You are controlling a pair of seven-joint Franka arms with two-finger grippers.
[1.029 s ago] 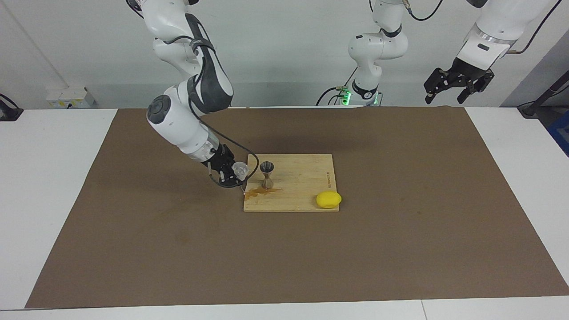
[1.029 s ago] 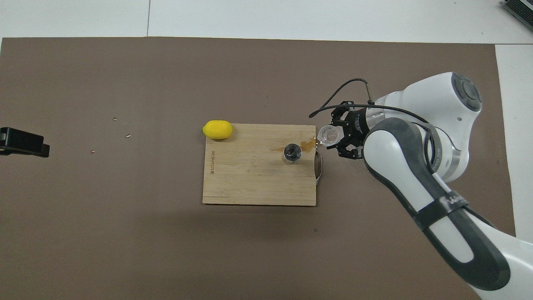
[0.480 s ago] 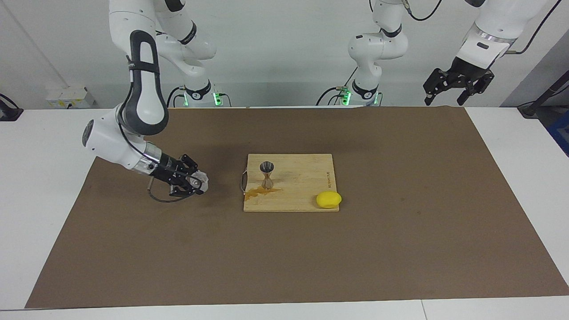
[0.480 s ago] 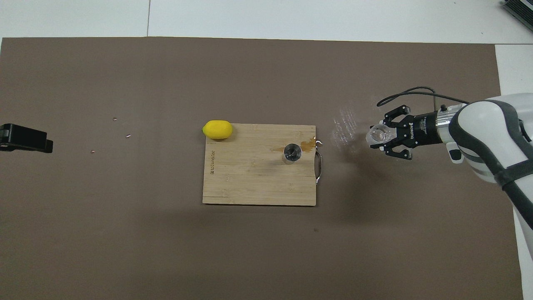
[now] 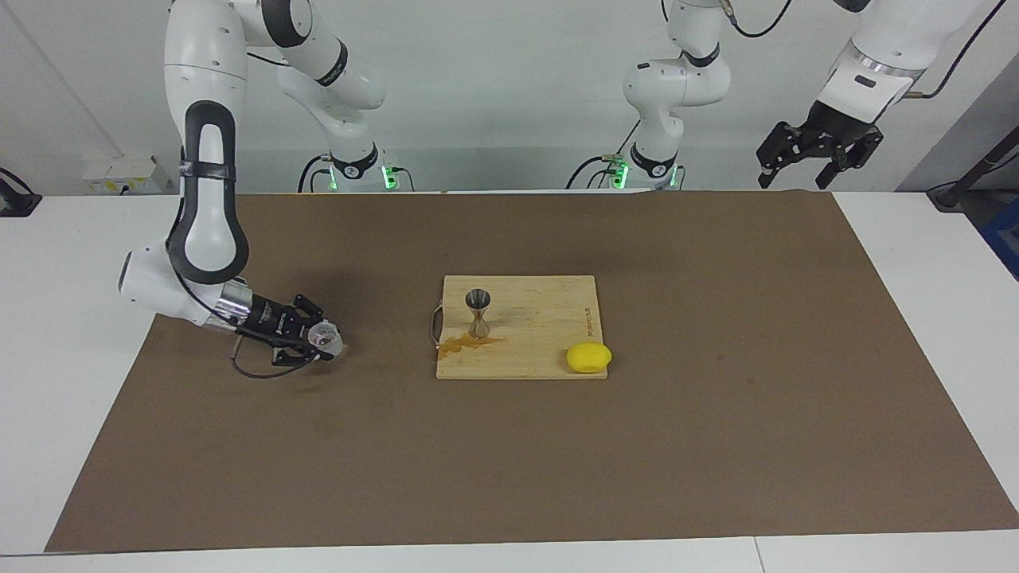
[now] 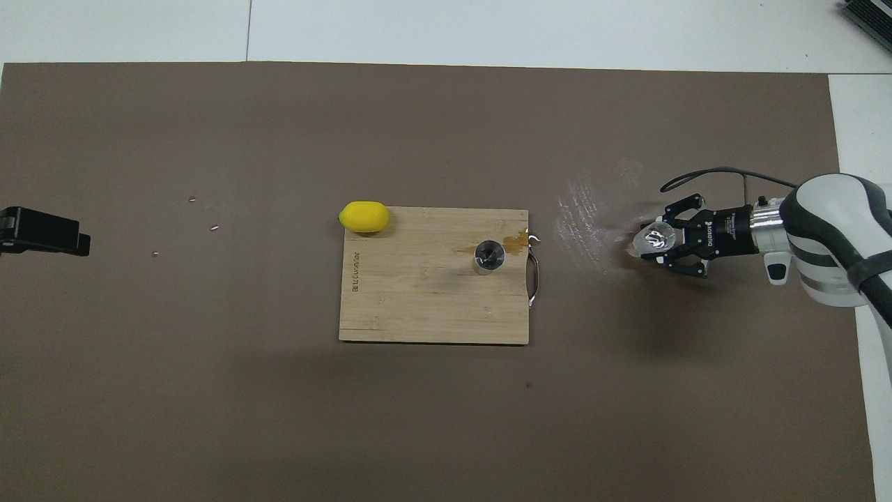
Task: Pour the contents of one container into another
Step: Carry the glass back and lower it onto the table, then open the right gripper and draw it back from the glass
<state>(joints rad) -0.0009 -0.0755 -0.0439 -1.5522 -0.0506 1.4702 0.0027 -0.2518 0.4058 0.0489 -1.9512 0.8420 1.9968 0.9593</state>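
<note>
Seeing brown mat [image 5: 716, 414], then cutting board [image 5: 549, 318] carrying jigger [image 5: 478, 312], lemon [image 5: 589, 357], brown spill [image 5: 466, 343]. Right gripper [image 5: 318, 344] clenching clear cup [image 5: 326, 337], tipped sideways, low over mat toward right arm's end. Judging cup rigid, slick, breakable; gripping around wall seems best. Left gripper [image 5: 820, 155] waiting, fingers spread, holding nothing. Cup contents, mat contact: not making out.

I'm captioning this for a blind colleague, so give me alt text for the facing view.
The right gripper, low over the brown mat, grips a small clear cup tipped sideways. A metal jigger stands on a wooden board by a brown spill and a lemon; the left arm waits raised.
</note>
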